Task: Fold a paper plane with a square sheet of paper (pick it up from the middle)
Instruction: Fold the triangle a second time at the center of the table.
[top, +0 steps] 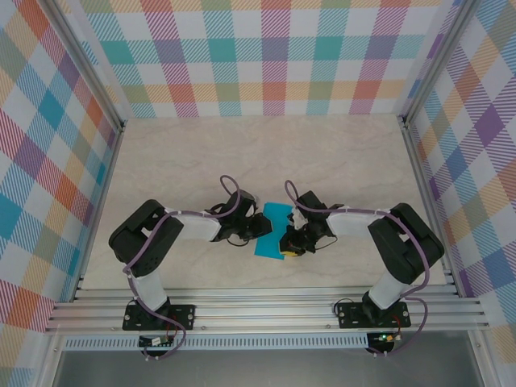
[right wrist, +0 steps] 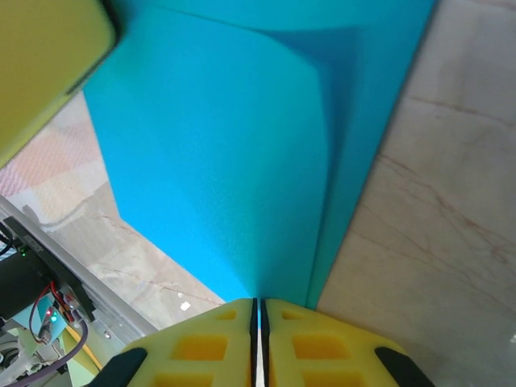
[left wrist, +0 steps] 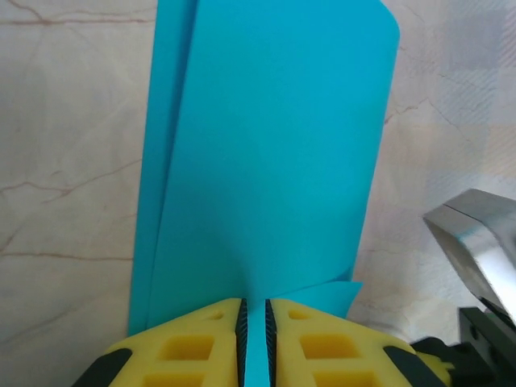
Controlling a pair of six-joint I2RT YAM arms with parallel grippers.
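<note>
1. Paper first: the square sheet of paper sits at the centre of the top view, on the beige marbled table, between the two arms' tips and nearer the bottom rail than the far checked wall.
2. It is no longer flat. From the left wrist, the sheet rises up the middle of the frame as two overlapping layers, with a long narrow strip of the lower layer showing along its left side and a rounded corner at the upper right.
3. The left gripper is slightly open over the sheet; a thin band of teal runs down between its yellow fingers at the bottom centre.
4. In the top view, this left gripper meets the sheet from the left.
5. The right gripper is pinched closed on the paper. The sheet narrows to a point right at the slit between its fingers, bottom centre of the right wrist view, and fans out toward the top.
6. A darker fold shadow lies in the upper right part of that sheet.
7. From above, the right gripper touches the sheet's right edge.
8. A blurred yellow finger fills the upper left corner of the right wrist view.
9. A silver metal part shows at the right edge of the left wrist view, apart from the paper.
</note>
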